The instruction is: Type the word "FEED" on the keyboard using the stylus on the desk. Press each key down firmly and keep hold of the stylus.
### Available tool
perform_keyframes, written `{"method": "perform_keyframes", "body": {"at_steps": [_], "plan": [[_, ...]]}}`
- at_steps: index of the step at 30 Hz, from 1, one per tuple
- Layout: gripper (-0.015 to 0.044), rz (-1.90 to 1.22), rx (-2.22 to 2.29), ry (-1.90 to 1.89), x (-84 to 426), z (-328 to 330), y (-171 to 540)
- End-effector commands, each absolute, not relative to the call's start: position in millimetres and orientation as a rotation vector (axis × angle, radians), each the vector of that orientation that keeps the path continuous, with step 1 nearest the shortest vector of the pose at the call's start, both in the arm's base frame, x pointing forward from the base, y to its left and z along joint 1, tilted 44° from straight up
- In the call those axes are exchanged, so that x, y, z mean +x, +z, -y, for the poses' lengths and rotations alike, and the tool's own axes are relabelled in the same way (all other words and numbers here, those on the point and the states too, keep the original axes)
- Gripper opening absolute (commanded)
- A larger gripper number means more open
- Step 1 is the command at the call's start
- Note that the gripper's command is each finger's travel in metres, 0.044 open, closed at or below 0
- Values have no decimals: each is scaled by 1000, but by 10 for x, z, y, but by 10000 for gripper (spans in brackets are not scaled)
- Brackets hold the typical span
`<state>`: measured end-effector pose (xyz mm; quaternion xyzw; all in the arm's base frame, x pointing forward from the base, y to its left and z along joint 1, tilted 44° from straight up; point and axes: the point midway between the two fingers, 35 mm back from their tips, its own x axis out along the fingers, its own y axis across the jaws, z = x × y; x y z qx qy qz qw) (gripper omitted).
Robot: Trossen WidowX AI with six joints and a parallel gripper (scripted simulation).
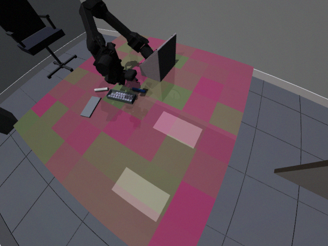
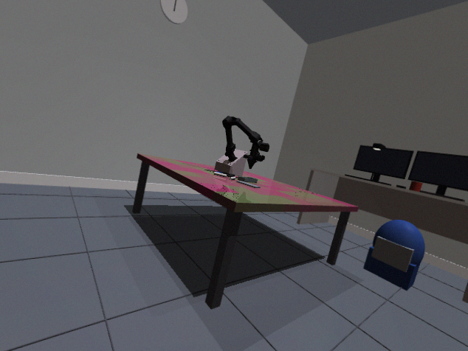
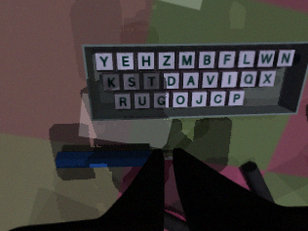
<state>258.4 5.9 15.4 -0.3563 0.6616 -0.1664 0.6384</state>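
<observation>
The dark keyboard (image 1: pixel 121 96) (image 2: pixel 247 178) (image 3: pixel 292 103) with white letter keys lies on the pink and green table top (image 1: pixel 185 164). The blue stylus (image 1: pixel 139 90) (image 3: pixel 102 159) lies flat on the table just behind the keyboard. My gripper (image 1: pixel 135 78) (image 2: pixel 252 166) (image 3: pixel 167 156) hovers above the table beside the stylus's end, on the side of the keyboard's bottom row. Its fingers stand almost together, with only a thin slit between them. I see nothing between them. The stylus is not in the fingers.
A white cylinder (image 1: pixel 101 89) lies left of the keyboard and a flat grey slab (image 1: pixel 90 106) lies in front of it. A tall grey wedge-shaped box (image 1: pixel 159 62) stands behind. A dark cylinder (image 3: pixel 255 176) lies right of my fingers. An office chair (image 1: pixel 34 39) stands off the table.
</observation>
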Motion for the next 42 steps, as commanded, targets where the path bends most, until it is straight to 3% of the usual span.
{"method": "perform_keyframes", "body": {"at_steps": [1, 5, 15, 21, 33, 42], "plan": [[105, -1510, -813, -380, 2584, -59, 154], [0, -1510, -813, -380, 2584, -60, 154], [0, -1510, -813, -380, 2584, -59, 154], [150, -1461, -714, -545, 2514, -71, 71], [150, -935, -262, -1185, 2193, -81, -228], [150, -529, -35, -1335, 2031, -64, -336]]}}
